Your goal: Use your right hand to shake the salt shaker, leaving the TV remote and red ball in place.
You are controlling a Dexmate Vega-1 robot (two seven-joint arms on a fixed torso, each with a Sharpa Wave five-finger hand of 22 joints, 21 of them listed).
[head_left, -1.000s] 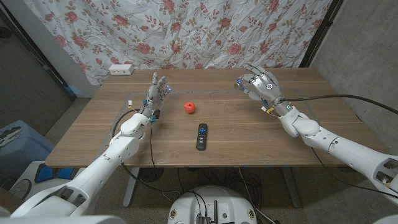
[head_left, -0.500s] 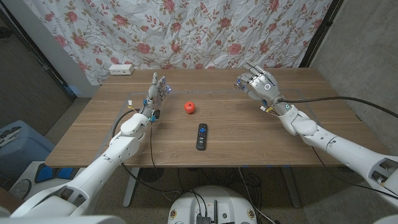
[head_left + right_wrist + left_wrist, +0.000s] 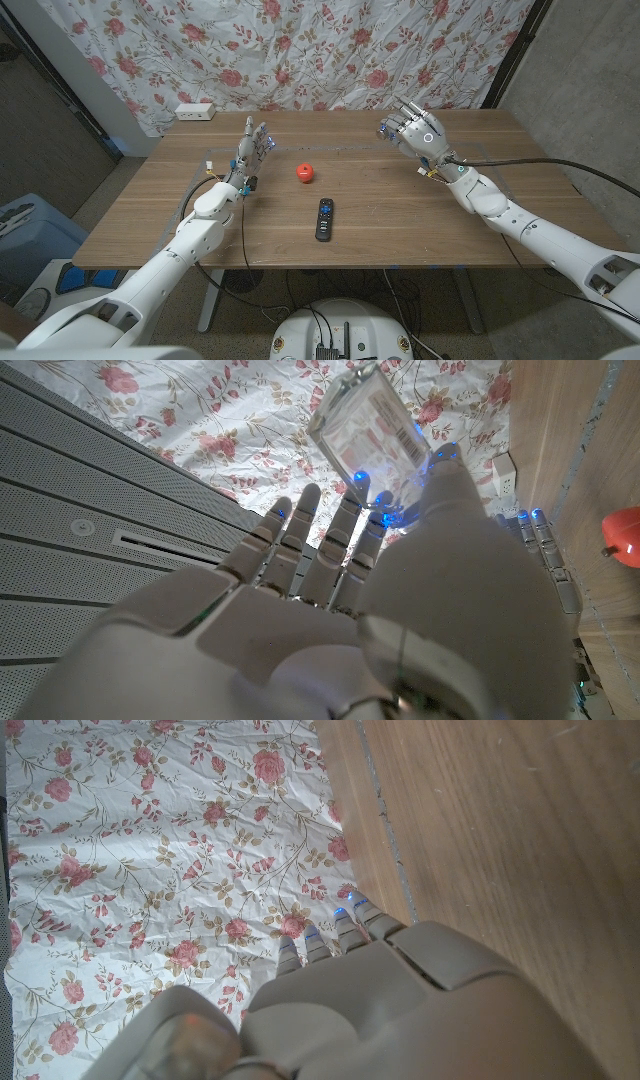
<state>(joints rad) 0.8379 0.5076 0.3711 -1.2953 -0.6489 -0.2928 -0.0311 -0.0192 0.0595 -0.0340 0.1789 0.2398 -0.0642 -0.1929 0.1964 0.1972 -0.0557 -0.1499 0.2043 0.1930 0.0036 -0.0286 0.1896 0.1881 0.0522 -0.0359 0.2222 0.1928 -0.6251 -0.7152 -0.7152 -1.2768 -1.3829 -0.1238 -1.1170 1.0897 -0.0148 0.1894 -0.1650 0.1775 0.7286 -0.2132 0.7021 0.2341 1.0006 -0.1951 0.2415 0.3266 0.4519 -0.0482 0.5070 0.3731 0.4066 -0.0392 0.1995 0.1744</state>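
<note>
My right hand (image 3: 418, 136) is raised above the far right part of the table and holds the salt shaker (image 3: 366, 426), a clear rectangular container with a printed label, between thumb and fingertips. In the head view the shaker is mostly hidden behind the fingers. The red ball (image 3: 304, 172) lies on the table's middle, well to the left of that hand, and shows in the right wrist view too (image 3: 625, 526). The black TV remote (image 3: 324, 218) lies nearer the front edge, below the ball. My left hand (image 3: 249, 153) stands upright at the left, fingers apart, holding nothing.
A white power strip (image 3: 195, 111) sits at the table's far left corner. A floral curtain (image 3: 300, 50) hangs right behind the far edge of the table (image 3: 400, 230). Black cables run along my right arm.
My right hand has shifted slightly toward the far edge and tilted a little with the shaker in it. The ball, the remote and my left hand have not moved.
</note>
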